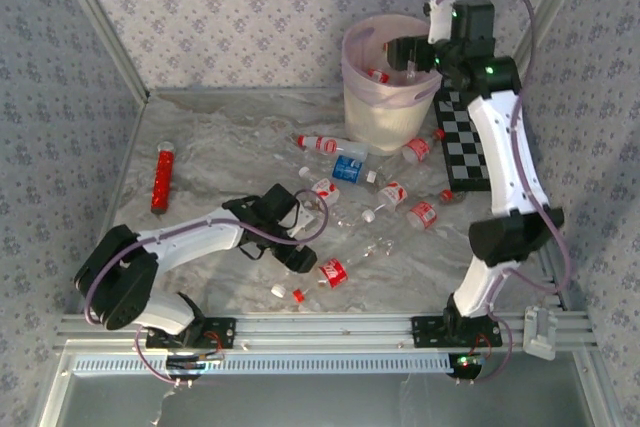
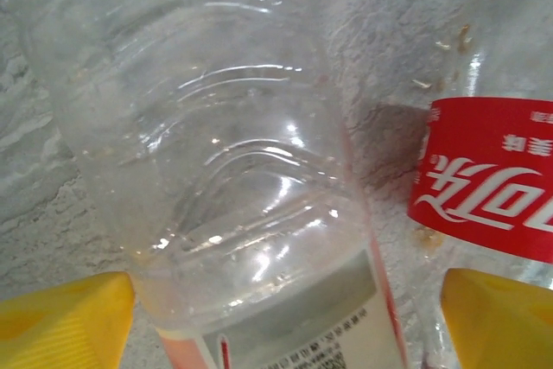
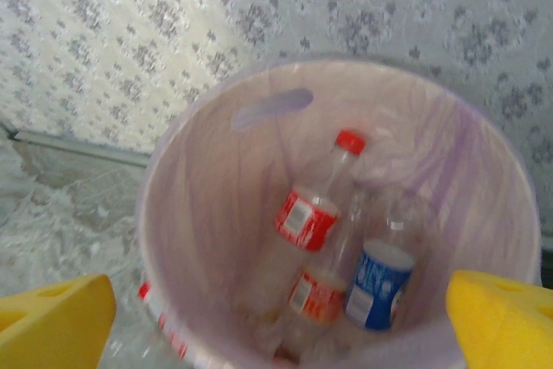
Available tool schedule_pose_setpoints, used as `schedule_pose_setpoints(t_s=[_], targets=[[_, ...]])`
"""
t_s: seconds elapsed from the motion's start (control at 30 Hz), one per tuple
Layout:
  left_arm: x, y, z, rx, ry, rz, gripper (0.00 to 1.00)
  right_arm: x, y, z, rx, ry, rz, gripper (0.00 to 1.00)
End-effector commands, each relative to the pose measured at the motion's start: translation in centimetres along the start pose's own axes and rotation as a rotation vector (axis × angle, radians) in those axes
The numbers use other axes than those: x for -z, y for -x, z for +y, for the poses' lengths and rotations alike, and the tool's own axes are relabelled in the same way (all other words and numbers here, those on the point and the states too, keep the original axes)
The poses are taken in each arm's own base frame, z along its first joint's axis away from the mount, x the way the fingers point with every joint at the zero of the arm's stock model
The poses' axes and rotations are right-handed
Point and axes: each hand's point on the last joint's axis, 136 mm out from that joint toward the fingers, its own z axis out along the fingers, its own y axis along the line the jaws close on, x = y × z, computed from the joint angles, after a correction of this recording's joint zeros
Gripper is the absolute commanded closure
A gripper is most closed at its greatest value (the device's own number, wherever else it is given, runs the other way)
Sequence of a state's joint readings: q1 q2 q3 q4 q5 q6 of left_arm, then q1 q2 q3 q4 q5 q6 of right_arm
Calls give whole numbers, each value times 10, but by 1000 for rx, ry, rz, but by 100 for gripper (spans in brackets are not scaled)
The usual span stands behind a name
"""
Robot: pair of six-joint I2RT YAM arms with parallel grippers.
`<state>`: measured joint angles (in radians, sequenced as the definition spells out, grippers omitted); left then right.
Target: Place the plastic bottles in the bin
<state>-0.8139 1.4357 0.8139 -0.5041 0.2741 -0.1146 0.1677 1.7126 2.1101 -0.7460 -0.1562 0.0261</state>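
The right gripper [image 3: 276, 326] hangs wide open and empty above the bin [image 3: 194, 239] holding three plastic bottles [image 3: 309, 218], while the left gripper [image 2: 285, 326], open, straddles a clear bottle [image 2: 225, 170] lying unclamped on the table [image 2: 389, 23].

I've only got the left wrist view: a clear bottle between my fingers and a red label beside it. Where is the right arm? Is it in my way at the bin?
Observer: The right hand hangs open and empty over the bin, at the back of the table.
Operator: Anything in the bin?
Observer: Three inside: a red-capped bottle, a second red-labelled one and a blue-labelled one.
Operator: And where am I in the pile?
Observer: Your left hand is low at the near edge of a scatter of bottles that runs up toward the bin.
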Motion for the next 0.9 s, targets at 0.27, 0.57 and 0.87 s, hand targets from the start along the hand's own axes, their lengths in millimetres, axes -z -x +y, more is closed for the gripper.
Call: schedule_pose_setpoints(t_s=[0.27, 0.57, 0.87], targets=[[5, 5, 15, -44, 111, 91, 34, 89, -62, 25, -178, 131, -3, 0], [56, 45, 27, -46, 183, -67, 45, 112, -168, 70, -369, 385, 123, 2], [129, 132, -14, -141, -64, -550, 46, 100, -199, 129, -451, 618, 185, 0]])
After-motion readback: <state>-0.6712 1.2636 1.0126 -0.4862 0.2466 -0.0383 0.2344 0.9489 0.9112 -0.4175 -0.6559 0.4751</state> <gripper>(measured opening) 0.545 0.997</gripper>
